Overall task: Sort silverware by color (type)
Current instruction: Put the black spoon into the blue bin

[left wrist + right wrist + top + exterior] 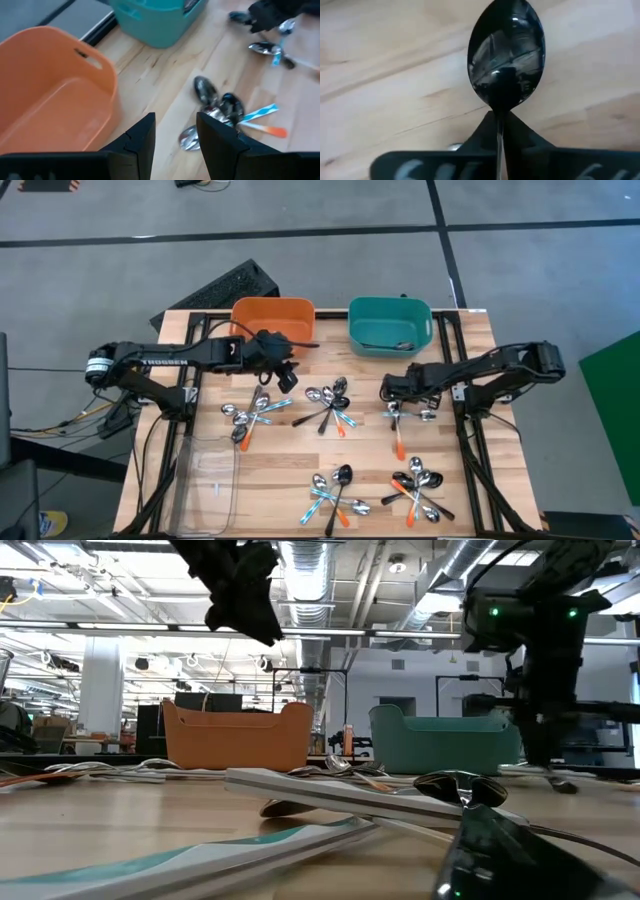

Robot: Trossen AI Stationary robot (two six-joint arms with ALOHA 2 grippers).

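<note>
Spoons lie in several crossed heaps on the wooden table, with orange, light-blue and dark handles: one heap (255, 412) below my left gripper, one (330, 402) mid-table, one (410, 416) under my right gripper, two more (335, 495) (420, 490) near the front edge. My left gripper (285, 370) (175, 135) is open and empty, raised beside the orange bin (272, 322). My right gripper (392, 388) (501, 117) is shut on a dark spoon (506, 55). My right gripper pinches the dark spoon's thin handle (500, 125) just behind the bowl, between its two fingers. The fingers lie along the handle, and the shiny dark bowl (506, 55) sticks out past the fingertips over the wooden table. Whether the spoon is lifted clear cannot be told.
A teal bin (390, 325) at the far edge holds a dark spoon (388, 345). The orange bin stands beside it on the left. A clear plastic tray (205, 480) lies at the near left corner. A dark keyboard-like object (215, 290) sits beyond the far left edge.
</note>
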